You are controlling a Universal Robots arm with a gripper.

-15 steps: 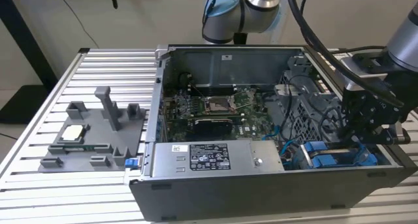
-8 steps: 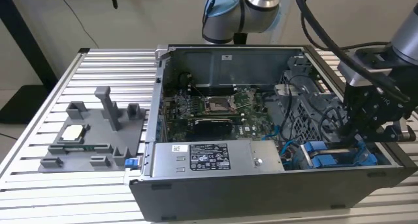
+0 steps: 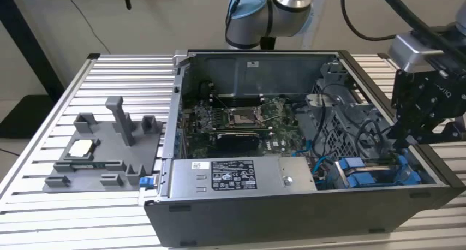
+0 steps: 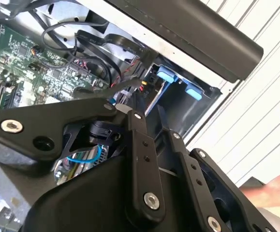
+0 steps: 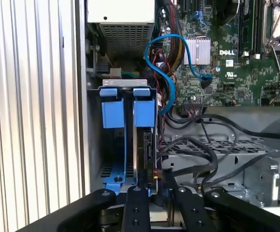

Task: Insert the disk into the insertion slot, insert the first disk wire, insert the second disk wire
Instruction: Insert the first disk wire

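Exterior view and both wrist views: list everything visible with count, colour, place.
table: one, silver slatted, under everything.
computer case: one, dark grey, open, on the table.
motherboard: one, green, inside the case.
power-supply box: one, silver, inside the case's near wall.
insertion slot: one, grey with blue tabs, case corner at the exterior view's right.
disk: one, dark edge, apparently in the slot.
blue cable: one, looping beside the slot.
black cables: several, beside the slot.
fixture plate: one, grey, on the table, exterior view's left.
robot arm: one, silver-blue, behind the case.
gripper: one, black, lowered at the slot.
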